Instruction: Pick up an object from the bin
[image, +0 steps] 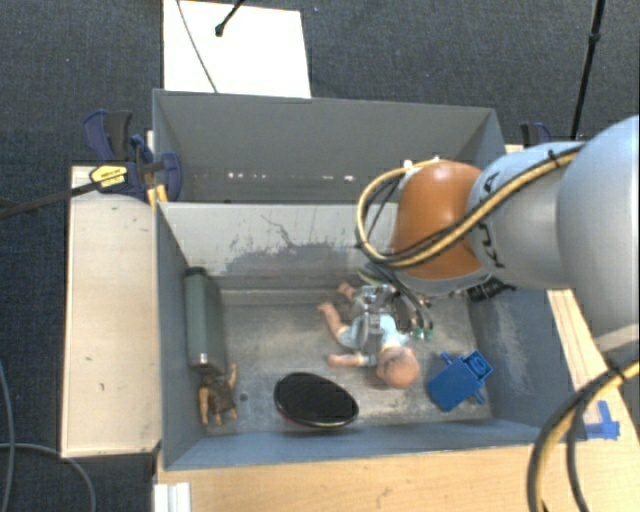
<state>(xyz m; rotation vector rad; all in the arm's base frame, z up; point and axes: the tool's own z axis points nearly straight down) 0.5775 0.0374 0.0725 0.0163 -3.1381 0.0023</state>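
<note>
Gripper (378, 326) sits low in the grey bin (330, 150), over the right half of the floor, directly above a small baby doll (401, 370). Open or closed: cannot tell, as the wrist hardware blocks the line of sight. Whether it grips the doll cannot be confirmed either. Orange wrist cover (435, 225) and looped cables (375, 215) sit just above the gripper, with the arm entering from the right of the view.

Doll: pale pink, lying on the bin floor. Its head lies just nearer the front wall than the gripper and slightly to the right. Its limbs stick out to the gripper's left, and its torso is under the gripper.

Other items, placed relative to the gripper:
- Blue plastic piece (458, 380): to the right and toward the front wall, just beside the doll's head, apparently not touching it.
- Glossy black oval object (315, 400): to the left and toward the front wall, apart from the doll.
- Grey-green cylinder (198, 318): well to the left, lying along the left wall.
- Small brown toy figure (218, 392): well to the left, at the cylinder's near end, in the front-left corner.
</note>
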